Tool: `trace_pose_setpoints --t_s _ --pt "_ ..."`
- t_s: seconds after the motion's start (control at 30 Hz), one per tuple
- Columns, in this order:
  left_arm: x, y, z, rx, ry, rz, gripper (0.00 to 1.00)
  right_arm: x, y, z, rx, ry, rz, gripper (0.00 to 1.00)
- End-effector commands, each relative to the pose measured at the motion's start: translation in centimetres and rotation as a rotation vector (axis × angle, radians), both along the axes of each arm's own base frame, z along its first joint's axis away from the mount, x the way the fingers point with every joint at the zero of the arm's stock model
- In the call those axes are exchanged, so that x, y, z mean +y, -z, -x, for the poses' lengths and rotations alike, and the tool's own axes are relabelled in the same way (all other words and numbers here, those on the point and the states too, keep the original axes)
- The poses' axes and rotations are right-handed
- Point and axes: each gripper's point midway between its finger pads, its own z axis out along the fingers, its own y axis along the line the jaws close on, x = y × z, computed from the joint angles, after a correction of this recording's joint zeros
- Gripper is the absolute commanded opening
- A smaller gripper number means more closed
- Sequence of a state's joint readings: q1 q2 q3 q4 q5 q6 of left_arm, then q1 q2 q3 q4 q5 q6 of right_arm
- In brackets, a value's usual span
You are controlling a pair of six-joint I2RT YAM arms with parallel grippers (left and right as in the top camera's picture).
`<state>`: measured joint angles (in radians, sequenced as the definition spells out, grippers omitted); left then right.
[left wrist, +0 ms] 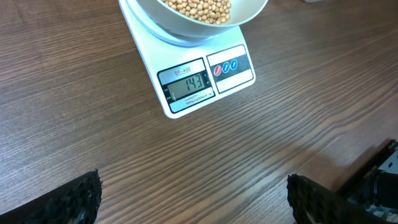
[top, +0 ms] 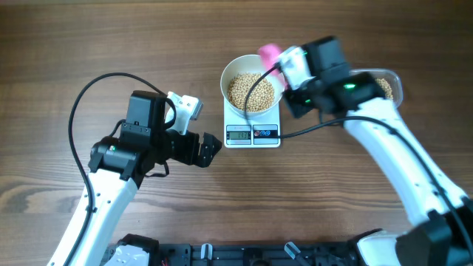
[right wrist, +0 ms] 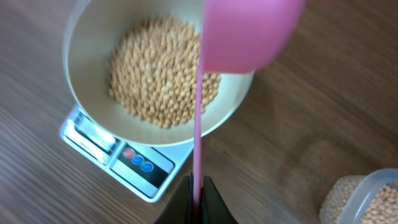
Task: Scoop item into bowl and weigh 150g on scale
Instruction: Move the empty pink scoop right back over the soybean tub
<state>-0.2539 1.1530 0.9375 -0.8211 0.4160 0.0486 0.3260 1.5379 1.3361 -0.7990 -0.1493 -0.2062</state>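
The white bowl (top: pixel 228 77) stands on the scale (top: pixel 253 135) and holds a pile of tan beans (top: pixel 250 92). In the left wrist view the scale (left wrist: pixel 236 65) displays 143 under the bowl (left wrist: pixel 186 26). My right gripper (top: pixel 279 72) is shut on the thin handle of a pink scoop (top: pixel 269 53). Its cup (right wrist: pixel 249 31) hangs over the bowl's (right wrist: pixel 90 37) right rim, above the beans (right wrist: pixel 158 74). The right gripper (right wrist: pixel 197 200) pinches the handle's end. My left gripper (top: pixel 214 146) is open and empty, left of the scale, with its fingers (left wrist: pixel 78 199) wide apart over bare wood.
A clear plastic container (top: pixel 389 85) with more beans sits right of the bowl, partly under my right arm; its corner (right wrist: pixel 367 199) shows in the right wrist view. The table is dark wood. A black rail runs along the front edge (top: pixel 244 255).
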Motion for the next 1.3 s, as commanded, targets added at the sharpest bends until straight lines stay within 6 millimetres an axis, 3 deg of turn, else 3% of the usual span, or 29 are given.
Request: trace_pose_setpoints --t_s 0.0,0.13,0.23,0.3,0.4,0.5,0.67,0.77,0.93,1.27 --pt "0.2 0.1 -0.1 -0.008 0.011 -0.011 1.0 -3.9 -5.9 -0.4 -0.094 0.114 -0.166 0.04" --pt "0.2 0.1 -0.1 -0.008 0.011 -0.011 1.0 -11.7 -6.0 -0.5 -0.085 0.321 -0.152 0.04" --pt "0.2 0.1 -0.1 -0.008 0.011 -0.011 1.0 -16.5 -3.7 0.7 0.007 0.427 -0.117 0.04" --pt "0.2 0.1 -0.1 -0.008 0.012 -0.011 1.0 -18.3 -1.7 1.9 0.081 0.458 -0.098 0.04" --pt "0.2 0.1 -0.1 -0.008 0.012 -0.011 1.0 -19.6 0.6 3.2 0.186 0.492 -0.087 0.04" --pt "0.2 0.1 -0.1 -0.008 0.011 -0.011 1.0 -20.3 2.2 3.0 0.232 0.513 -0.068 0.04" --pt "0.2 0.1 -0.1 -0.008 0.011 -0.011 1.0 -22.0 6.9 3.9 0.398 0.555 0.036 0.04" --pt "0.2 0.1 -0.1 -0.008 0.012 -0.011 1.0 -22.7 8.2 4.0 0.439 0.581 0.068 0.04" --pt "0.2 0.1 -0.1 -0.008 0.011 -0.011 1.0 -24.2 8.4 3.5 0.41 0.619 0.142 0.04" --pt "0.2 0.1 -0.1 -0.008 0.012 -0.011 1.0 -23.9 8.5 3.4 0.403 0.599 0.215 0.04"
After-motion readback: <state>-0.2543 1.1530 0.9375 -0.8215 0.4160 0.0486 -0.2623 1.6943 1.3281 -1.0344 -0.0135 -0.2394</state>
